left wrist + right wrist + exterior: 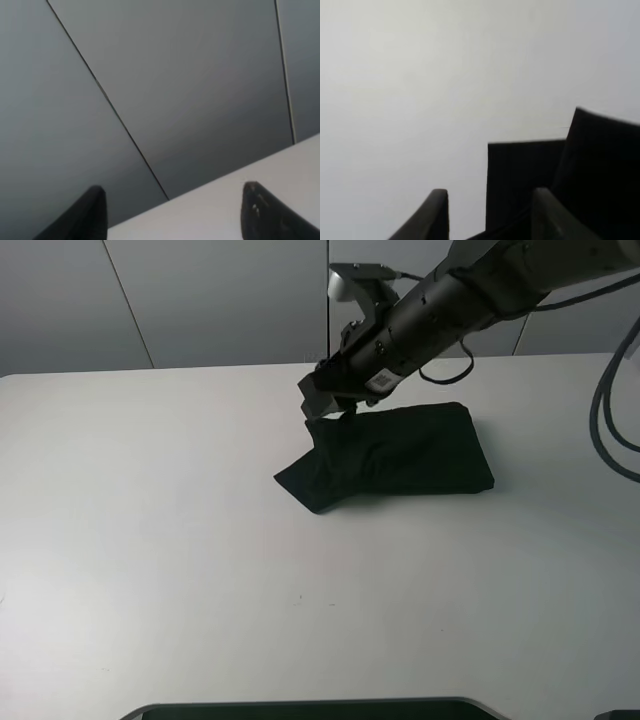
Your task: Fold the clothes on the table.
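The folded black T-shirt (400,455) lies lengthwise left-right on the table (150,540); right pincer (490,215) parted above its left end.

The folded shirt (400,455) lies on the table (150,540), right of centre, toward the back; the right gripper (335,412) is above its left end, clear of it.

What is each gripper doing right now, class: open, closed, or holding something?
Left gripper: open, holding nothing, aimed at the wall.
Right gripper: jaws apart above the shirt, holding nothing.
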